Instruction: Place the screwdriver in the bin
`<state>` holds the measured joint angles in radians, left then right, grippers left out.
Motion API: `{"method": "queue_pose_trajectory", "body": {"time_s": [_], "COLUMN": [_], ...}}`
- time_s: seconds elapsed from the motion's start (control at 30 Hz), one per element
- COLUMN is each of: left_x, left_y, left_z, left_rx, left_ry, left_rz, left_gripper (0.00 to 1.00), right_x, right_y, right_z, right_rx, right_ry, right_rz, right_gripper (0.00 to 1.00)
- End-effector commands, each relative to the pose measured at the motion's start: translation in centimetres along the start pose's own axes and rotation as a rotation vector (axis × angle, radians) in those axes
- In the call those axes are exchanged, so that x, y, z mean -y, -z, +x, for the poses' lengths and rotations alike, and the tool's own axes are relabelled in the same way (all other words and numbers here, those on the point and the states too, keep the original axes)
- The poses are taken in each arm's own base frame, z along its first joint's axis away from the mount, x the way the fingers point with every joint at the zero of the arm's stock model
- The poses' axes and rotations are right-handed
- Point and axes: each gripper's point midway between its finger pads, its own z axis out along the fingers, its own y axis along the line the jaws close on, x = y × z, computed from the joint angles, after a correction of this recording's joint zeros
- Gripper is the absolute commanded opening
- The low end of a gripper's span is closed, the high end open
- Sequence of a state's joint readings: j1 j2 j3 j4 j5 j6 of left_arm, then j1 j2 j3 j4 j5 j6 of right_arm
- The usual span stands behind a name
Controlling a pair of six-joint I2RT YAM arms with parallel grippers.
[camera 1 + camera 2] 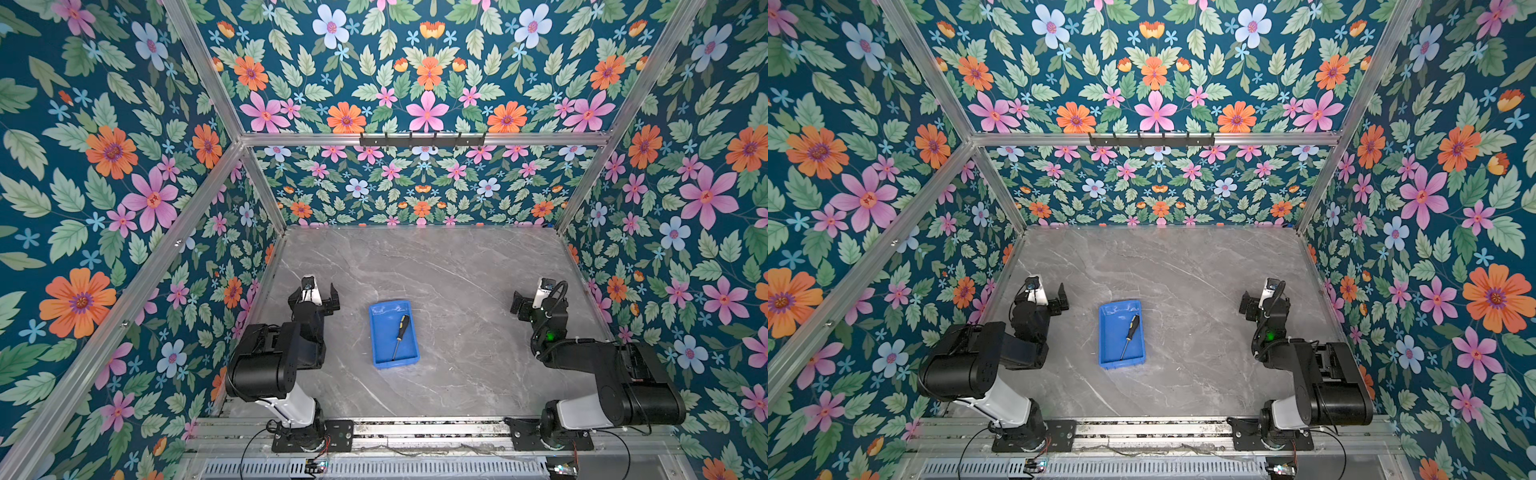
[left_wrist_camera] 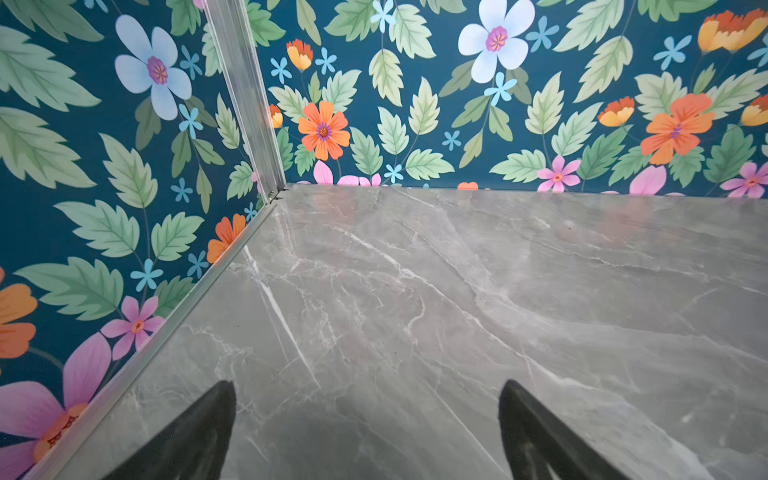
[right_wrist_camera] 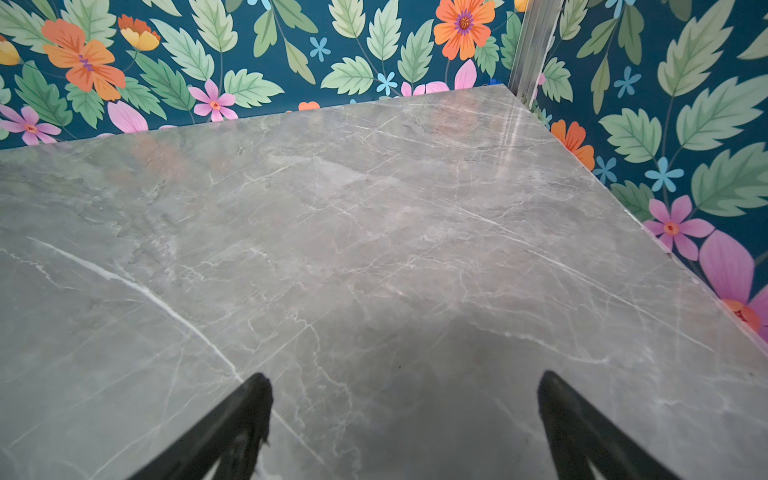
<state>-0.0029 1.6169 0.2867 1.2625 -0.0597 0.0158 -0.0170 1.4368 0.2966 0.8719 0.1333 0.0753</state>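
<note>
Screwdriver [image 1: 400,332] inside bin [image 1: 384,337], left arm [image 1: 266,365] and right arm [image 1: 615,368] folded low, both jaws spread empty.

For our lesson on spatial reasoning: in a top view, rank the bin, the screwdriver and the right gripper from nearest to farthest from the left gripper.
1. bin: centre of the view, its left wall facing the left gripper.
2. screwdriver: inside the bin, toward its right side.
3. right gripper: far right of the view.

Screwdriver [image 1: 400,335], lying between the two grippers: tip type too small to tell. Left gripper [image 2: 368,386] and right gripper [image 3: 404,377]: fingers cut off by wrist-view edges, only the tips show.
</note>
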Motion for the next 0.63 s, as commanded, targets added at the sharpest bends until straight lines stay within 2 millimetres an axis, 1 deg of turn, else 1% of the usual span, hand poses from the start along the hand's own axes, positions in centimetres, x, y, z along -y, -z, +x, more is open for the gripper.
{"method": "queue_pose_trajectory", "body": {"time_s": [0.0,0.6], "left_x": [0.53,0.56], "left_y": [-0.02,-0.08], "left_z": [0.23,0.22], "left_rx": [-0.011,-0.013], "left_ry": [0.012,0.010], "left_rz": [0.032,0.032], "left_gripper": [1.00,1.00], "right_x": [-0.19,-0.15], "right_y": [-0.03,-0.05], "right_z": [-0.75,-0.74], "right_rx": [0.026,0.026], "right_ry": [-0.016,-0.013], "right_rz": [-0.008,-0.005], "right_gripper": [0.99,0.99]}}
